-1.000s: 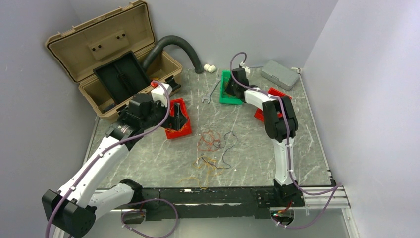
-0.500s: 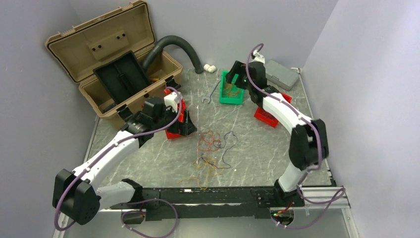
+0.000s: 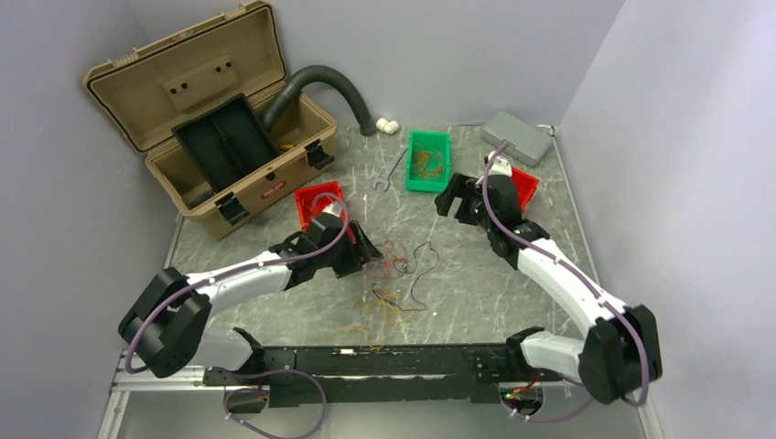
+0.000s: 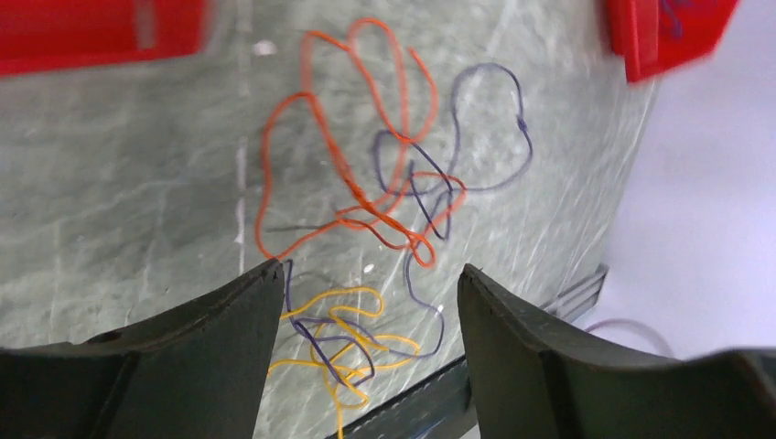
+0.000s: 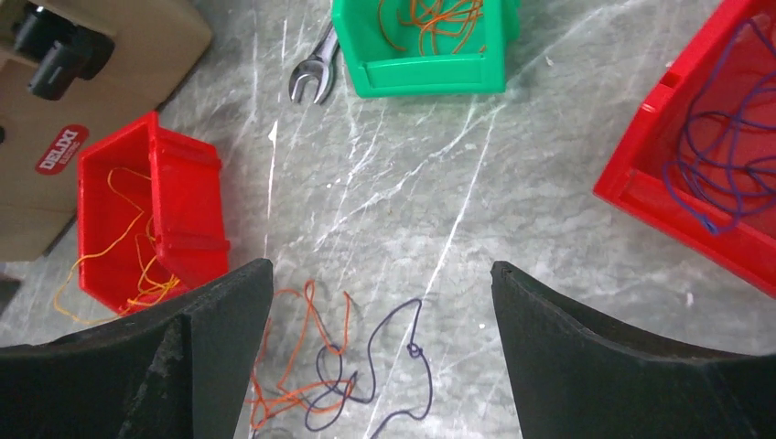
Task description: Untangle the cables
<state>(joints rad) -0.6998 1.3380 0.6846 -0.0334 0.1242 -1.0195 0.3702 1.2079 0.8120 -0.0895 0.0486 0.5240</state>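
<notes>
Curly cables (image 3: pixel 391 261), long axis near-to-far across the table (image 3: pixel 274 302); left tool (image 4: pixel 371 270) and right tool (image 5: pixel 382 266) both with jaws apart, empty.

walls (image 3: pixel 458 55): plain lilac-grey | table (image 3: pixel 274 302): grey marble (white-veined)

1. The table (image 3: pixel 274 293) is grey-green marble with white veins.
2. On it lie orange cables (image 4: pixel 384 215), dark purple cables (image 4: pixel 522 122) and yellow cables (image 4: pixel 350 293).
3. The green bin (image 5: pixel 430 75) holds orange strands, the left red bin (image 5: pixel 183 197) yellow ones, and the right red bin (image 5: pixel 654 174) purple ones.
4. The toolbox (image 3: pixel 183 73) is tan, with a black tray (image 3: pixel 224 137), black latches and a red label.
5. The hose (image 3: pixel 320 78) is dark grey, the case (image 3: pixel 517 137) pale grey, the wrench (image 5: pixel 311 78) silver.
6. The left arm (image 3: pixel 238 274) and right arm (image 3: pixel 558 270) are white and black, with purple leads.
</notes>
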